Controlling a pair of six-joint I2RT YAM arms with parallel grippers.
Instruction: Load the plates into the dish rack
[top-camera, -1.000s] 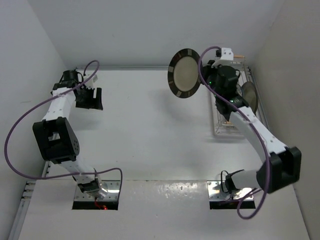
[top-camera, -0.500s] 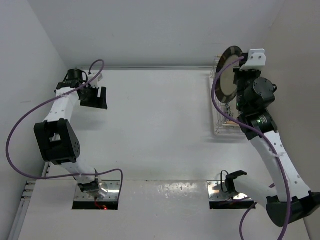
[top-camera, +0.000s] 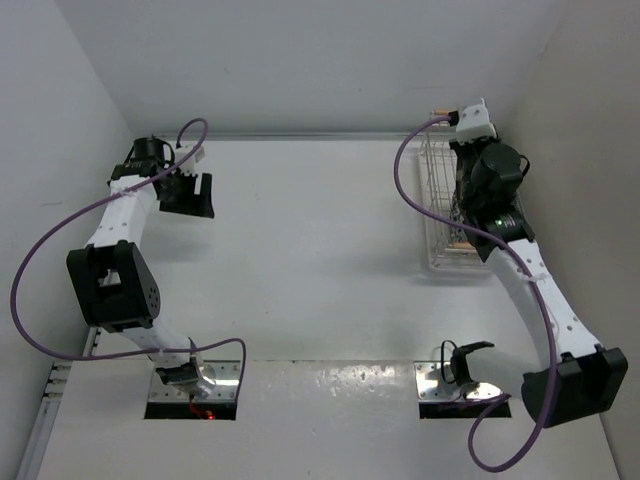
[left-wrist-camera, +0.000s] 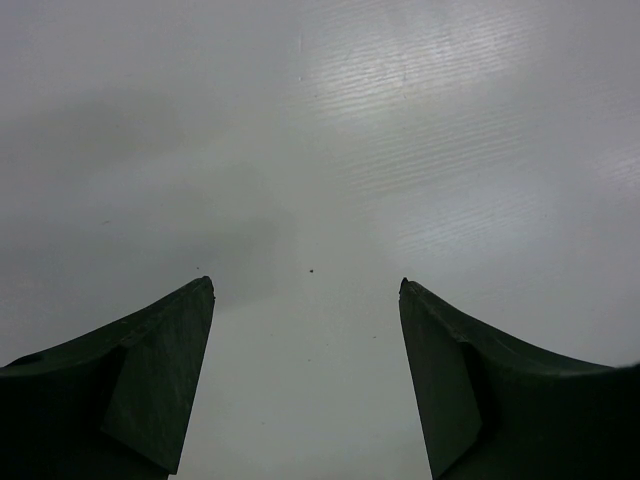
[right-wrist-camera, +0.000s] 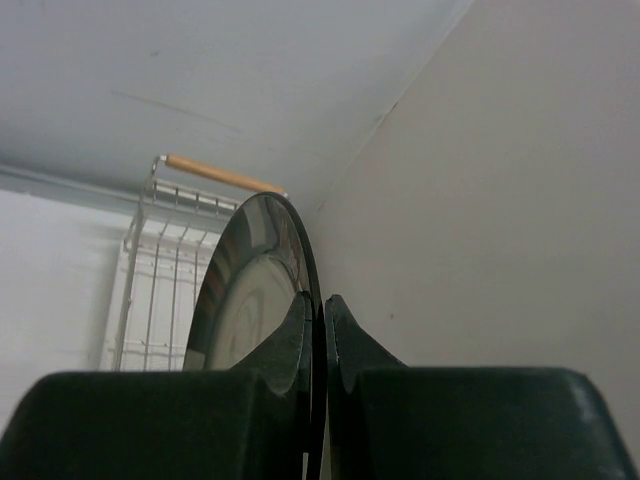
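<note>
A plate (right-wrist-camera: 245, 300) with a dark rim and cream centre stands on edge, and my right gripper (right-wrist-camera: 322, 308) is shut on its rim. Beyond it lies the white wire dish rack (right-wrist-camera: 160, 265) with its wooden handle (right-wrist-camera: 220, 176) at the far end. From above, my right arm (top-camera: 490, 175) hangs over the dish rack (top-camera: 436, 200) and hides the plate. My left gripper (top-camera: 192, 195) is far off at the back left, open, with only bare table between its fingers (left-wrist-camera: 160, 370).
The right wall (right-wrist-camera: 500, 200) runs close beside the held plate and the rack. The back wall (top-camera: 300, 70) is just past the rack's far handle. The left wall stands near my left arm (top-camera: 110, 270).
My right arm has swung the plate from left of the rack to over it, turning it edge-on. The left gripper has shifted only slightly.
</note>
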